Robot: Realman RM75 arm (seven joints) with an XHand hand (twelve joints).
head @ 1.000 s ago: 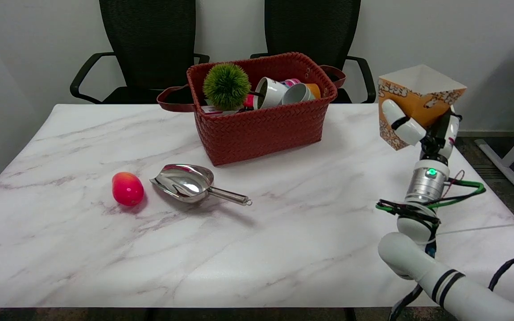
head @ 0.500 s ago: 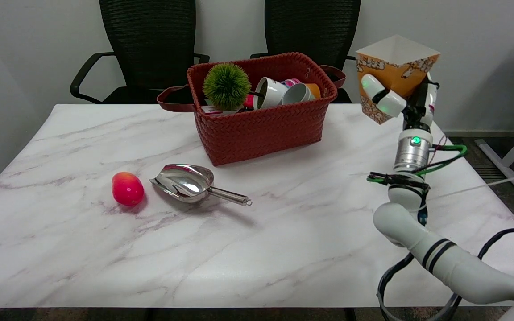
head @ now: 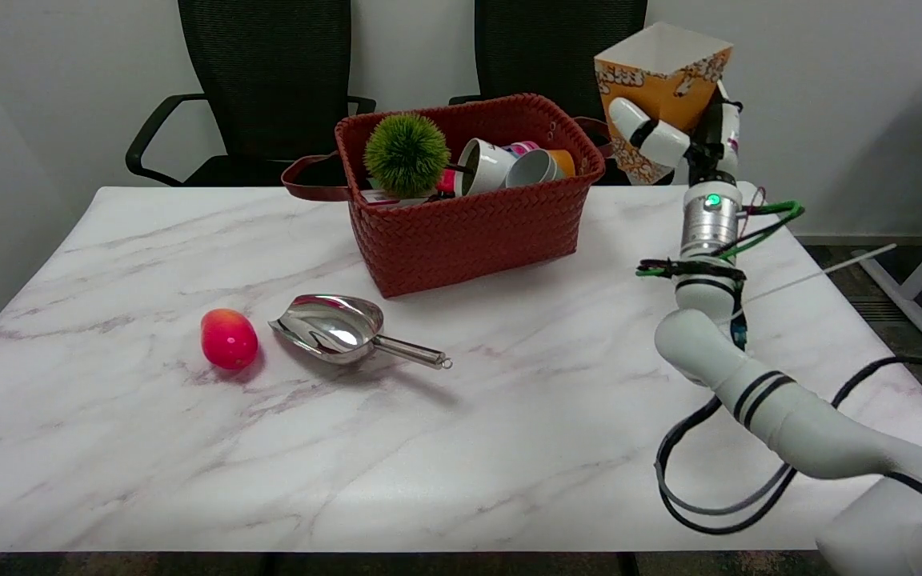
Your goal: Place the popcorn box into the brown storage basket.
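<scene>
The orange-and-white popcorn box (head: 665, 76) is upright in the air, well above the table, just right of the basket's right end. My right hand (head: 681, 136) grips it from below and the side, one white finger across its front face and the rest behind it. The brown woven storage basket (head: 473, 224) stands at the back middle of the table, with a handle at each end. Inside it are a green spiky ball (head: 406, 154), two tipped cups (head: 509, 166) and other small items.
A red-pink egg-shaped fruit (head: 229, 338) and a shiny metal scoop (head: 341, 326) lie on the marble table (head: 461, 448) left of centre. Two black office chairs (head: 269, 88) stand behind the table. My arm's cables (head: 749, 224) hang along the right side.
My right hand has carried the popcorn box up and to the left, from beside the table's right edge to just beside the basket's right end. Nothing else has moved.
</scene>
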